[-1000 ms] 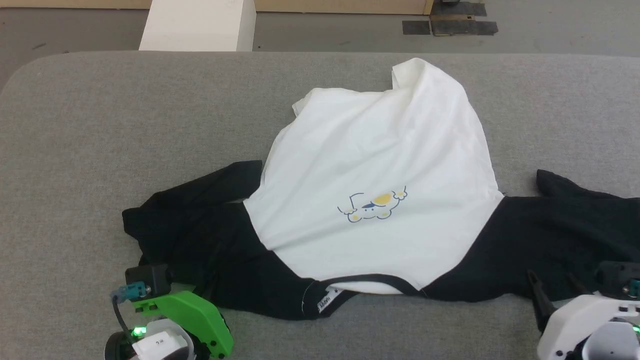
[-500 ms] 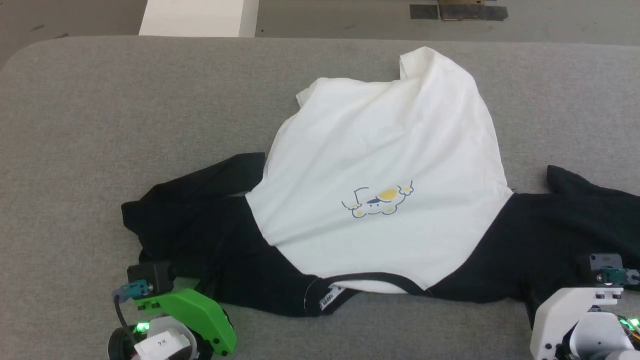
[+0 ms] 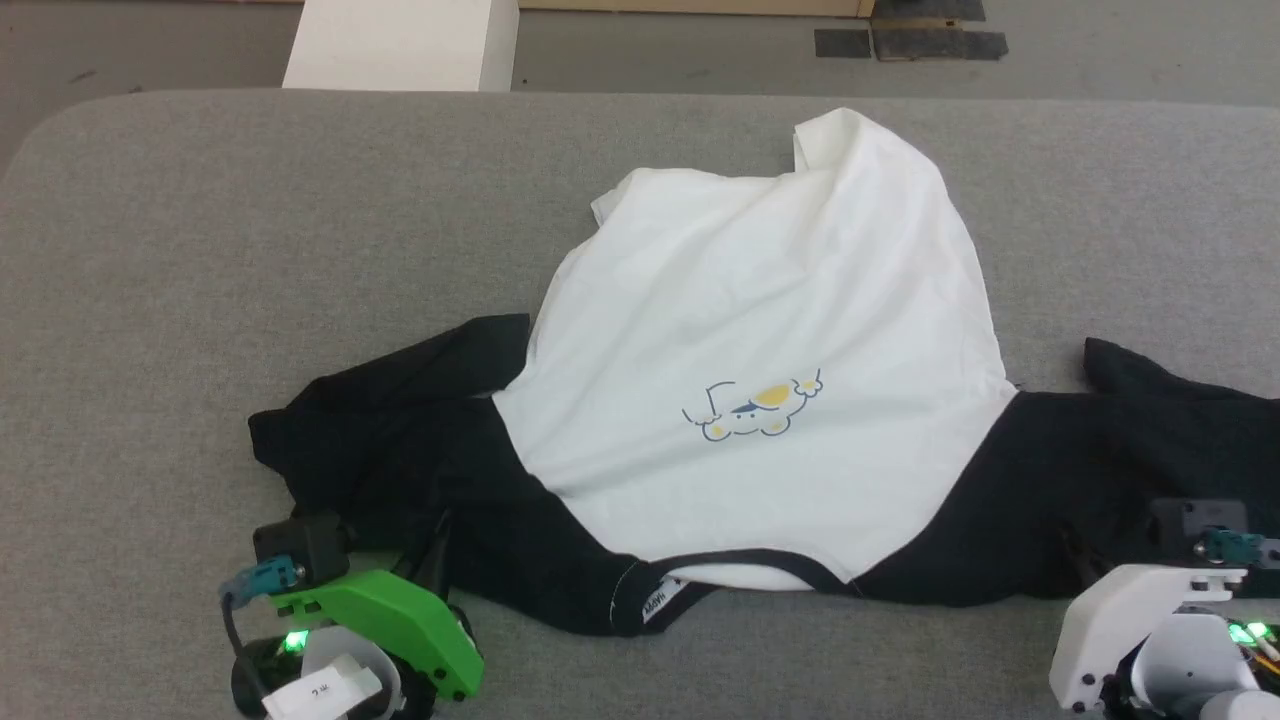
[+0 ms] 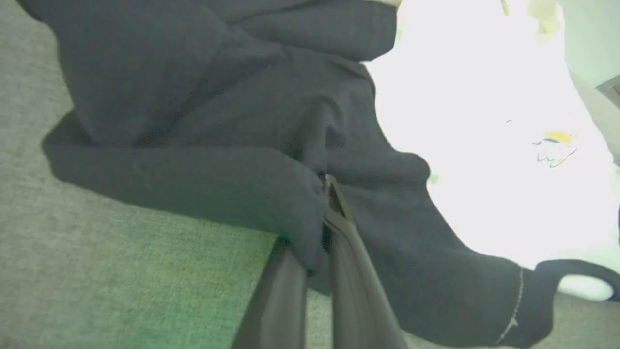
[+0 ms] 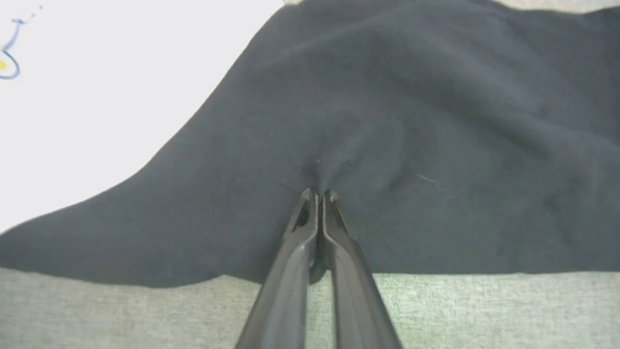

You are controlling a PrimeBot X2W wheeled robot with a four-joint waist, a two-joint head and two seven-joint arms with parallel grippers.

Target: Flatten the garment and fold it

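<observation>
Right, the shirt (image 3: pixel 760 330) lies rumpled on the table (image 3: pixel 200 250); I see my left gripper (image 4: pixel 319 213) pinching its left black sleeve, right gripper (image 5: pixel 318 195) clamped on the other.

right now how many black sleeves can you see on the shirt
2. The left sleeve lies bunched left of the white body; the right sleeve spreads out to its right.

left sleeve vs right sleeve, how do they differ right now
The left sleeve is bunched and folded over itself; the right sleeve lies flatter. The left end effector clamps the left sleeve's folded edge; the right end effector pinches a pucker in the right sleeve. Both are black.
</observation>
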